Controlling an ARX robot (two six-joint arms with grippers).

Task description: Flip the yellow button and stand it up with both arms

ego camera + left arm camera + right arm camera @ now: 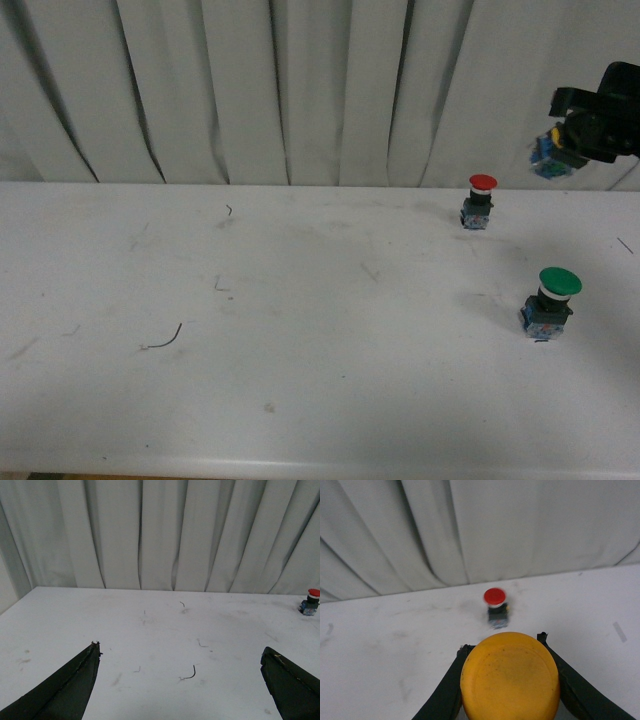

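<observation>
My right gripper (572, 140) hangs high above the table's far right corner, shut on the yellow button (551, 152), whose blue block shows to the left of the black fingers. In the right wrist view the round yellow cap (509, 678) fills the space between the two fingers (445, 690) and faces the camera. My left gripper (180, 652) is open over bare white table, its two black fingertips (85, 667) far apart with nothing between them. It is out of the front view.
A red-capped button (480, 200) stands upright at the back right of the white table (300, 330). A larger green-capped button (550, 300) stands nearer on the right. A thin dark wire scrap (165, 340) lies at the left. Grey curtain hangs behind.
</observation>
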